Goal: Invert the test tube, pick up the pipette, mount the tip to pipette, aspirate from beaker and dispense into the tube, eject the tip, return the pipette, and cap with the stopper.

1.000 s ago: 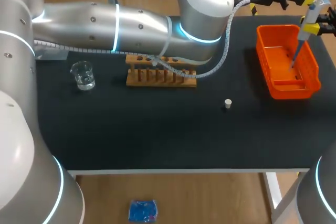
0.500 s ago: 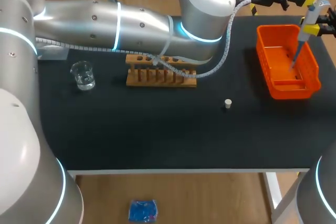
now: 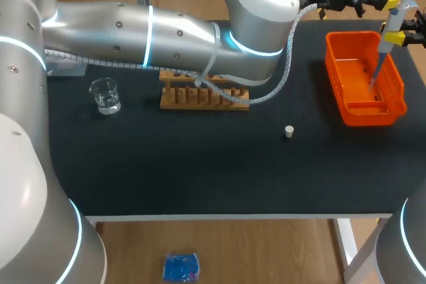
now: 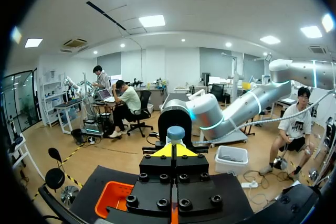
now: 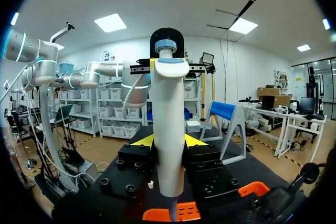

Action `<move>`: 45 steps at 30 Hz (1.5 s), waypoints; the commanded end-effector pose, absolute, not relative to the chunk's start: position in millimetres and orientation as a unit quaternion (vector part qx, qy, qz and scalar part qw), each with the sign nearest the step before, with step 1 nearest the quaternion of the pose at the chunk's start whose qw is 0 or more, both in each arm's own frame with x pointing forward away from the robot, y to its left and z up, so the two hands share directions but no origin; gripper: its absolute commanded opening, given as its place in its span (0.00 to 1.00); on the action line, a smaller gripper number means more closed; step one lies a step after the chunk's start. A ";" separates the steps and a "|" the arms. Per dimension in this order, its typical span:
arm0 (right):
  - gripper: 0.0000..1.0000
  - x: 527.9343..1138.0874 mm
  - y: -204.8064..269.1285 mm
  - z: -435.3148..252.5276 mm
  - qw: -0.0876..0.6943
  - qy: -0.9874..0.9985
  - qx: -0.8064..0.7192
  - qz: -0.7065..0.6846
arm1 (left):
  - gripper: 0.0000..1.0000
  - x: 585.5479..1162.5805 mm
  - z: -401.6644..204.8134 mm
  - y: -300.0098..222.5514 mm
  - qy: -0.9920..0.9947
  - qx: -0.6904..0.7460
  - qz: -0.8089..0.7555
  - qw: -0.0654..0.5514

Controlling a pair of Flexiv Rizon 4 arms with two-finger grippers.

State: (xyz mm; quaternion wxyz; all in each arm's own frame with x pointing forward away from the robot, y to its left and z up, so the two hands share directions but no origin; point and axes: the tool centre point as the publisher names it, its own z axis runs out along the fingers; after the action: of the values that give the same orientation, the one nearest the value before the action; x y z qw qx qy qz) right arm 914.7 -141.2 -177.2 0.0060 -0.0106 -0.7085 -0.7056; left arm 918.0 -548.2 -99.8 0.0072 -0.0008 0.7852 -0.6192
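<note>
Right gripper [image 5: 168,141] closed on the body of the pipette [image 5: 169,103], which hangs upright with its slender lower end down inside the orange basket [image 3: 335,78] at the table's [image 3: 200,164] far right. The left gripper [image 4: 173,149], yellow tips together with nothing visible between them, faces the pipette's head from close by and appears to touch it in the head view. Over the last second the pipette and right gripper have kept their place, and the left arm's wrist has shifted only very slightly. This reads as alignment rather than progress. Whether a tip is mounted cannot be told. The stopper [image 3: 288,131] lies alone on the table, near the wooden rack [image 3: 203,98] and well apart from the beaker [image 3: 105,94], so capping remains undone.
</note>
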 end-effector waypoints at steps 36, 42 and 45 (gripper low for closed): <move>0.00 917.3 -141.7 -172.0 0.008 -0.708 -0.008 -0.706 | 1.00 921.6 -75.6 -546.9 0.789 0.012 -0.614 0.016; 0.00 917.3 -141.7 -172.0 0.008 -0.708 -0.008 -0.706 | 1.00 914.2 -63.2 -540.4 0.798 0.019 -0.603 0.007; 0.00 917.3 -141.7 -172.0 0.008 -0.708 -0.008 -0.706 | 1.00 906.9 -59.4 -532.5 0.804 0.022 -0.595 -0.003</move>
State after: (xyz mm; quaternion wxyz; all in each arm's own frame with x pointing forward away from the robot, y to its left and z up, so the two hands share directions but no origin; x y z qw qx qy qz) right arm 916.5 -140.8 -172.5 0.0067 -0.0093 -0.7077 -0.7064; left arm 909.7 -547.6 -68.1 0.0042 0.0176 0.7811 -0.6241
